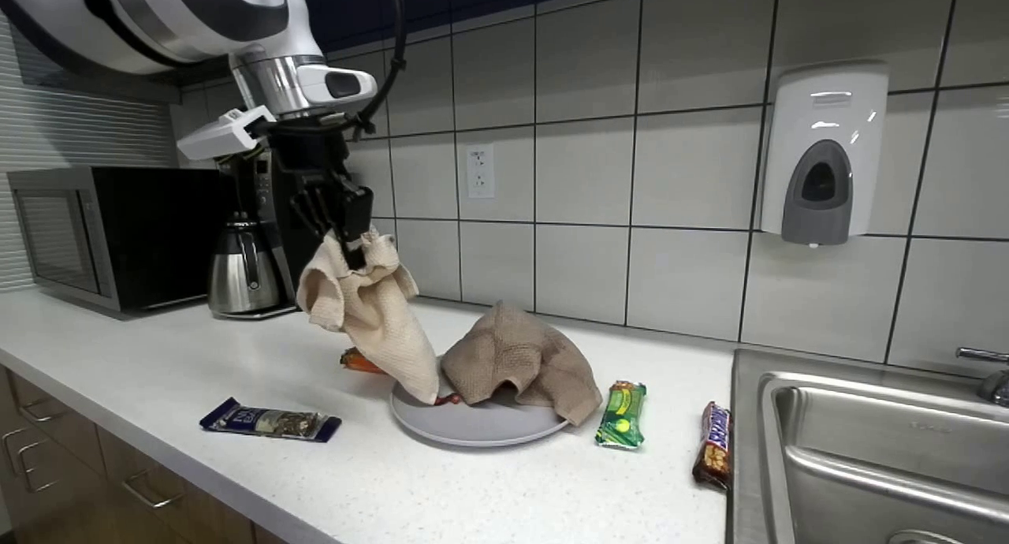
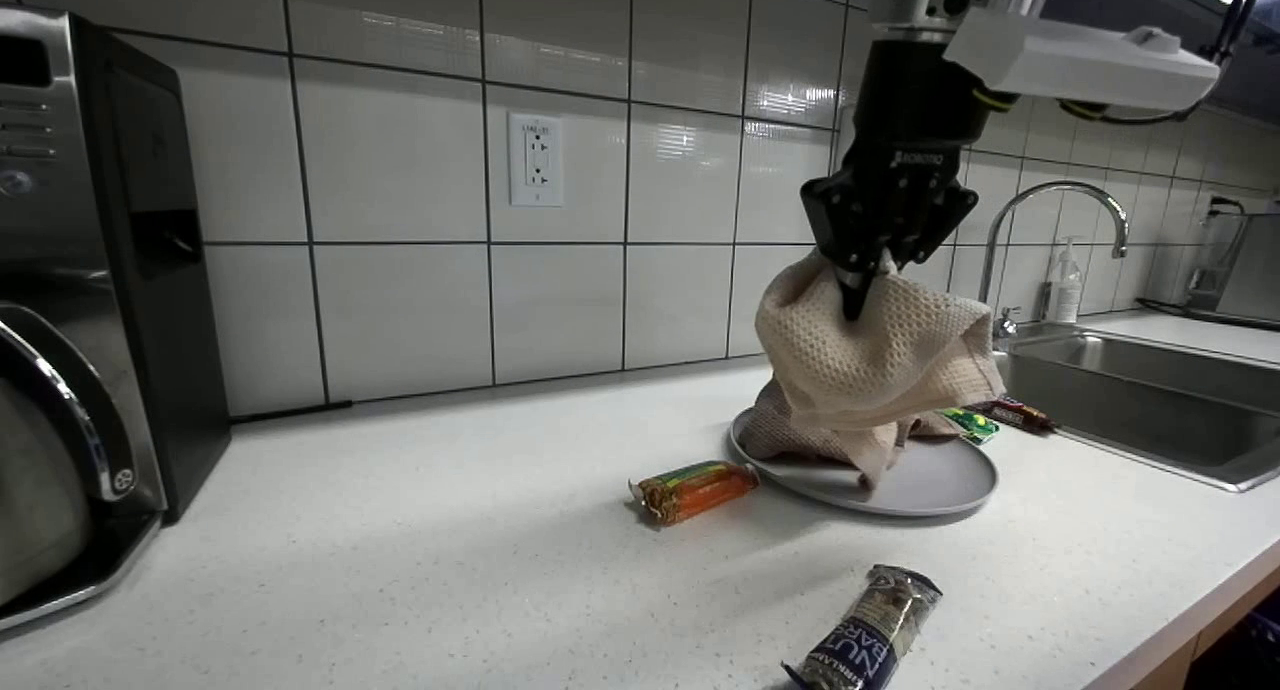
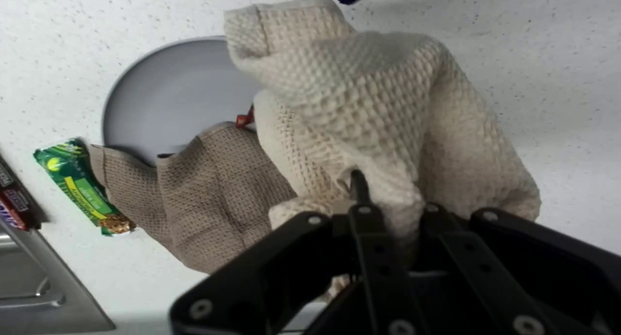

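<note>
Dangling below the black pincer, which pinches its bunched top, a cream waffle-weave cloth slants in an exterior view, its long axis running down toward a round grey plate; whether the lowest corner touches it is unclear. A heaped brown woven cloth sits on the plate, one corner past the rim. On the white speckled worktop lie a green-wrapped bar and an orange-wrapped bar near the plate, and a dark-blue-wrapped nut bar farther off.

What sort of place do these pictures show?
Most likely a kitchen: a microwave and a coffee maker stand on the counter, and a metal sink is set into it.
</note>
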You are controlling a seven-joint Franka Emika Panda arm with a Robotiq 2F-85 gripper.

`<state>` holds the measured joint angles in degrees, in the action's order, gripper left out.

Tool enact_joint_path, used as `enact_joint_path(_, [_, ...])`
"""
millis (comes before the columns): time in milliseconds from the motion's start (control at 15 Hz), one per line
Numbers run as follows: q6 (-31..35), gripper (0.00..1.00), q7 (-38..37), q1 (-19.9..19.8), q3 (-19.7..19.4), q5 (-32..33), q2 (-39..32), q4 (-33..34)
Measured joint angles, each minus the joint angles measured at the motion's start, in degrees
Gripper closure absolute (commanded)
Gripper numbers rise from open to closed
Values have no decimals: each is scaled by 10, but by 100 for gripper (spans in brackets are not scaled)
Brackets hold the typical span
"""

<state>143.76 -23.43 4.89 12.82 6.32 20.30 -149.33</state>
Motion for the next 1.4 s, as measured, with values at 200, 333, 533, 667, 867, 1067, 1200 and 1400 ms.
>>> enact_joint_path(200, [-1,97,-9,14,26,0,-2,17])
enact_joint_path(333, [-1,97,-12,23,41,0,-7,29])
enact_joint_path(533, [-1,97,-15,34,61,0,-24,50])
enact_joint_path(667, [-1,97,-17,41,73,0,-41,69])
enact_joint_path(867, [-1,97,-24,49,91,3,-76,102])
enact_joint_path(1067, [-1,97,-36,61,102,14,-121,139])
enact_joint_path(1200, [-1,97,-46,73,106,28,-153,165])
enact_joint_path(1400, [-2,97,-62,95,106,52,-202,204])
